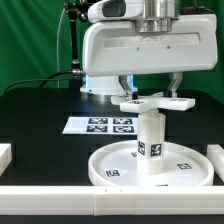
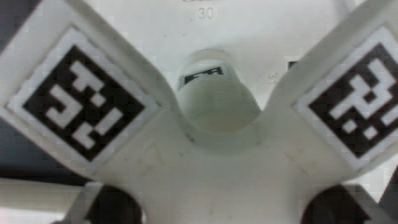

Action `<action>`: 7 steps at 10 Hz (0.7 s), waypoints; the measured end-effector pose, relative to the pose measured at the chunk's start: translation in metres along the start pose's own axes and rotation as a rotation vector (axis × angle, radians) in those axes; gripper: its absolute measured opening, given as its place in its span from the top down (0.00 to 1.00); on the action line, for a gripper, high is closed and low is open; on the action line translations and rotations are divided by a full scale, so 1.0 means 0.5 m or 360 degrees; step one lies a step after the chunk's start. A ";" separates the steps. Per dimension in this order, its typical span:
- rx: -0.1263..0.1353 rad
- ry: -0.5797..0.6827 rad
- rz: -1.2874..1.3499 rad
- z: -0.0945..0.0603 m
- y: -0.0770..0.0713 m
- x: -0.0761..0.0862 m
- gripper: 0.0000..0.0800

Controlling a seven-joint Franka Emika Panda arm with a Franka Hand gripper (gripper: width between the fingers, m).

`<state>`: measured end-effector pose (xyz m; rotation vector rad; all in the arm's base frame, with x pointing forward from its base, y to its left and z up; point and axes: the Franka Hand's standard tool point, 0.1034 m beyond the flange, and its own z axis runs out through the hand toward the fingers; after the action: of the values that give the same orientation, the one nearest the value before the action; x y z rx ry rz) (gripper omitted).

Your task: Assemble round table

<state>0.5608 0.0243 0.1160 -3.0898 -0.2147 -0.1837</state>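
The arm hangs low over the middle of the black table [image 1: 40,110], its bulky white body filling the upper part of the exterior view. The gripper [image 1: 152,95] is down on the cross [image 1: 180,101]. One finger [image 1: 176,88] sits on each side of the hub and, as far as I can see, the jaws are closed on that white piece, not standing free of it. The cross lies level right at the top of the leg [image 1: 150,135], with its arms sticking out to the exterior view's left and right. I can't make out whether it is seated on the leg or only touching it. The leg stands upright in the centre of the disc [image 1: 105,170], with a square tag on its side facing the camera. The disc lies flat near the front of the table, rim up, with more tags on its floor. Behind it, toward the exterior view's left, the marker board [image 1: 100,125] lies flat and well clear of the disc. White rails [image 1: 100,195] run along the front edge and show at both sides. From the wrist, two arms of the cross [image 2: 80,95] spread in a V, each with a large tag. The rounded leg [image 2: 217,100] shows in the notch between them, a small tag on it too blurred to read.
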 end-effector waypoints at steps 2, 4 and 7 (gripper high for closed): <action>0.0000 0.0000 0.0000 0.000 0.000 0.000 0.45; 0.0000 0.0000 0.0000 0.000 0.000 0.000 0.45; -0.0003 -0.0007 -0.0079 0.011 -0.003 -0.001 0.45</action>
<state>0.5607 0.0262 0.1105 -3.0887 -0.2914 -0.1783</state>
